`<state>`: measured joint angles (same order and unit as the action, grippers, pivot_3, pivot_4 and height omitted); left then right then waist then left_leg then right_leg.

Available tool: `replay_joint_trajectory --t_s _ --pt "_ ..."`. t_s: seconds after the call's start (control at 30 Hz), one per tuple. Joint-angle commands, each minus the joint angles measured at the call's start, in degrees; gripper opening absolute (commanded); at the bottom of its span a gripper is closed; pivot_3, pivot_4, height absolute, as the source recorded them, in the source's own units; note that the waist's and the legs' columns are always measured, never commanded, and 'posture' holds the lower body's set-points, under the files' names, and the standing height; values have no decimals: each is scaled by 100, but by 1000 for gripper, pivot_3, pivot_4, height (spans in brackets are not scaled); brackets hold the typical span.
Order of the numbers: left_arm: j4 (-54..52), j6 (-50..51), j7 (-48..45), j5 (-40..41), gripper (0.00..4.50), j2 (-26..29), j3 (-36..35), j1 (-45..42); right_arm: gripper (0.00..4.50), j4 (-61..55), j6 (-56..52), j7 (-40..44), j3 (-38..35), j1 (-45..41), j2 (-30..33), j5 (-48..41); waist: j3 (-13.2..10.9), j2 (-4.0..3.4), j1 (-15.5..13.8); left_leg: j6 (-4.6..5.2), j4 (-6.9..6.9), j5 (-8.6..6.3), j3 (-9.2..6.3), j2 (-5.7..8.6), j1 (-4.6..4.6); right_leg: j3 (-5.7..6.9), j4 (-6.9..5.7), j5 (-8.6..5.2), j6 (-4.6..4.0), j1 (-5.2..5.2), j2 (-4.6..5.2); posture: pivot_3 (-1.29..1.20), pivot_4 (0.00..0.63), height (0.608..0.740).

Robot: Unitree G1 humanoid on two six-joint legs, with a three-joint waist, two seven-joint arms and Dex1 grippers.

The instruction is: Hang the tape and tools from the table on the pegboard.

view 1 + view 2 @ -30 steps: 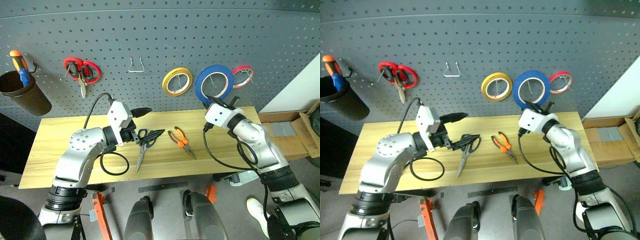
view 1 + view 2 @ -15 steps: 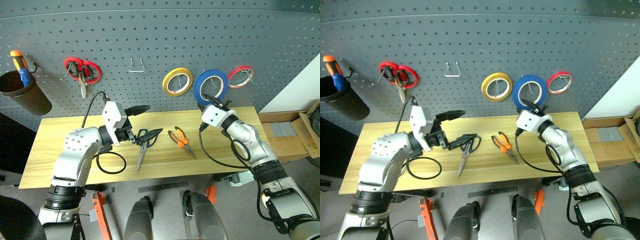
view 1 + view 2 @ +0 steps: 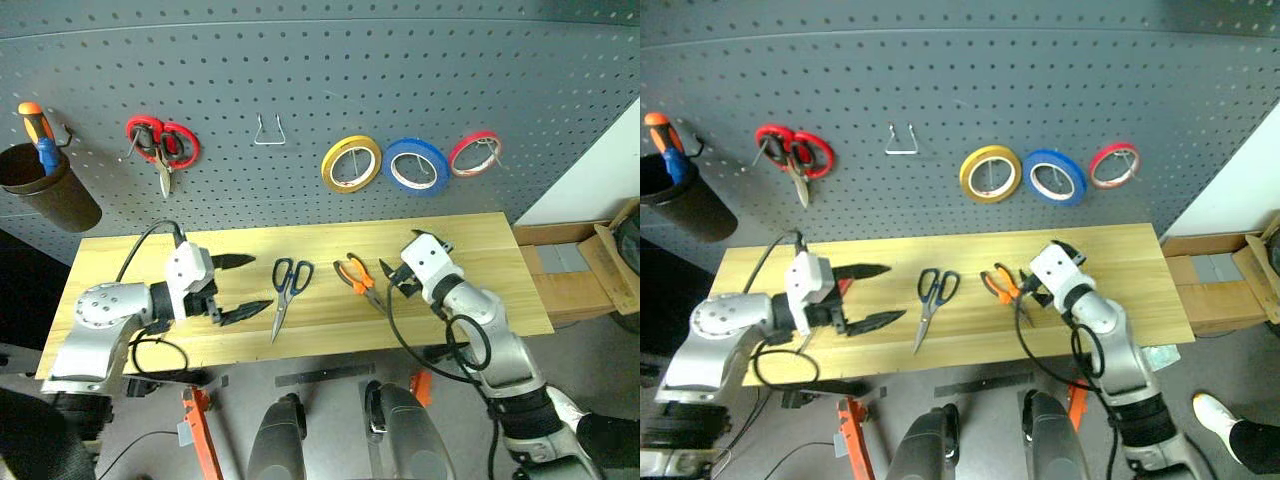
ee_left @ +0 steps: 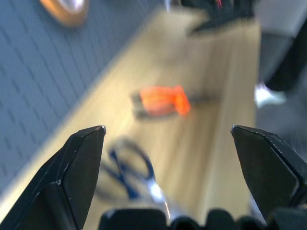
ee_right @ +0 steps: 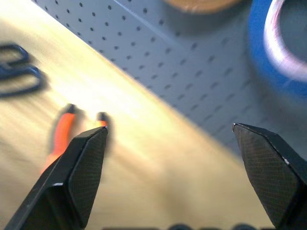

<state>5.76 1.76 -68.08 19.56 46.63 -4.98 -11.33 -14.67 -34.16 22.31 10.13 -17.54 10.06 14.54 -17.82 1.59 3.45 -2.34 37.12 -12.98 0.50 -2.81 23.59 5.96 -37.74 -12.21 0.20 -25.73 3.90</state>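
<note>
From the head views: the blue tape (image 3: 417, 166) is already up on the pegboard (image 3: 330, 60), sitting between the yellow tape ring (image 3: 351, 163) and the red tape ring (image 3: 475, 152), well above my right jaws (image 3: 393, 281). So that part looks done. Left to do: the blue-handled scissors (image 3: 287, 284) and the orange pliers (image 3: 357, 279) are flat on the surface (image 3: 120, 255). The pliers lie just beside my right jaws, the scissors between both sets. My left jaws (image 3: 238, 287) are spread wide with nothing in them, same for the right. Something red peeks out just behind my left jaws, could be the screwdriver, can't tell.

Left wrist view: spread jaws, scissors (image 4: 127, 170) close ahead, pliers (image 4: 162, 101) further on, all blurry.

Right wrist view: jaws spread, pliers handles (image 5: 64, 132) close ahead.

Nothing blocks either tool; red-handled scissors (image 3: 162, 146) and an empty hook (image 3: 270, 131) hang above.
</note>
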Motion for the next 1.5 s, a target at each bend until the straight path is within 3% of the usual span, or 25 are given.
replay_joint_trajectory --t_s 0.03,0.23,0.53,1.07,1.17,1.33,1.5 --pt "71 -130 -165 -24 4500 139 -79 -71 4440 -333 -1097 -17 34 -194 -243 -162 1 1 -27 4 0 3 -3 0 0 0 -3 0 -1 -1 0 -190 275 740" --pt "387 -94 -426 -258 4500 342 93 -349 4440 802 -1734 -135 122 -720 -773 -488 11 19 10 11 -4 10 -2 2 2 -17 -10 1 -3 -7 -11 -193 270 740" --pt "522 26 -634 -329 4500 428 168 -667 4440 2915 -812 -644 305 -1505 -1105 -511 15 26 109 11 -7 10 16 3 27 -35 -10 3 -4 -37 -14 -183 265 740" --pt "449 -18 -484 -386 4500 274 225 -654 4440 5549 306 -808 157 -2659 -1196 -662 22 37 151 11 -5 10 21 0 21 -43 -23 6 -8 -39 -16 -180 258 740" --pt "463 -42 -451 -407 4500 231 230 -654 3870 5774 423 -687 351 -2728 -1183 -575 30 49 151 11 -5 10 23 0 20 -45 -23 6 -9 -39 -16 -182 253 740" --pt "489 -90 -382 -435 4500 161 204 -633 2376 5734 396 -531 469 -2621 -1192 -592 52 69 151 11 -2 11 22 0 20 -45 -25 7 -11 -39 -16 -189 240 740" --pt "459 -25 -174 -300 4500 56 26 -514 2311 5312 437 -505 531 -2537 -1177 -582 65 79 150 11 -1 11 22 -1 19 -44 -26 12 -18 -38 -16 -190 230 740"
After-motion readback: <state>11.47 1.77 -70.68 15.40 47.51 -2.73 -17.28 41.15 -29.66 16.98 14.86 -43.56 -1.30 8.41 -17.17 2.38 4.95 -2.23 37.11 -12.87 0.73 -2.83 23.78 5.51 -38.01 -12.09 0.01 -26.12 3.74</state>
